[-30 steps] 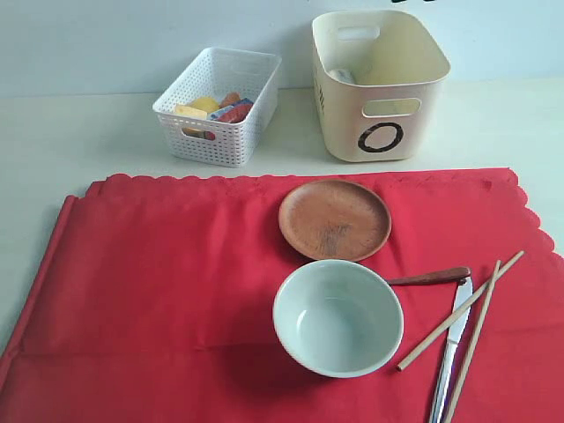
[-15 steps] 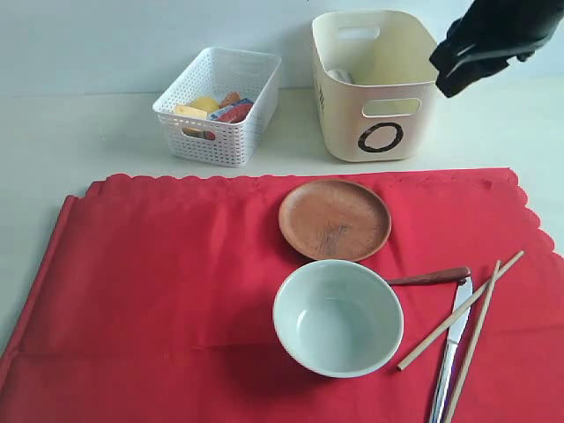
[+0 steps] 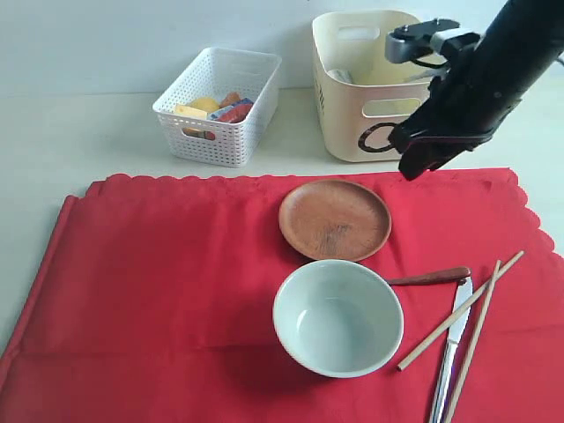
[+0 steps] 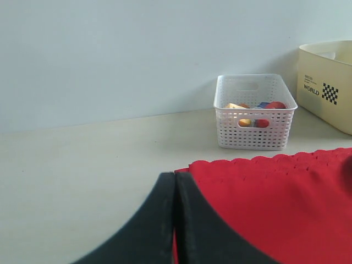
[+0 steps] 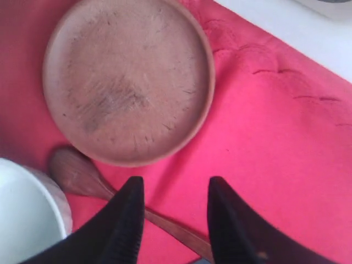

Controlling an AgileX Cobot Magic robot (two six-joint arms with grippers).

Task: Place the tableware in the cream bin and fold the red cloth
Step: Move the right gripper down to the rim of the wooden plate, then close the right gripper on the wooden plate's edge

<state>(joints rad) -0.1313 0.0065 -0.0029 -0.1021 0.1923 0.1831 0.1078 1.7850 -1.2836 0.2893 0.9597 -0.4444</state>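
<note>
Here the right gripper [image 3: 412,164] hangs with its jaws apart, holding nothing. It is above the red cloth [image 3: 176,282], just off the plate's [image 3: 335,218] far right edge and in front of the cream bin [image 3: 352,106]. The bowl [image 3: 338,317] sits just beside the plate's near edge. The spoon [image 3: 432,277], knife [image 3: 452,344] and chopsticks [image 3: 479,317] lie to the right. Left of the plate the cloth is bare and wide. The plate is round, brown, shallow and lies flat. The left gripper [image 4: 175,187] is closed and held back, clear of the cloth.

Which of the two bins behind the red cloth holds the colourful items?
The low white perforated basket on the left. The taller, smooth cream bin with the dark ring mark shows only something pale inside.
</note>
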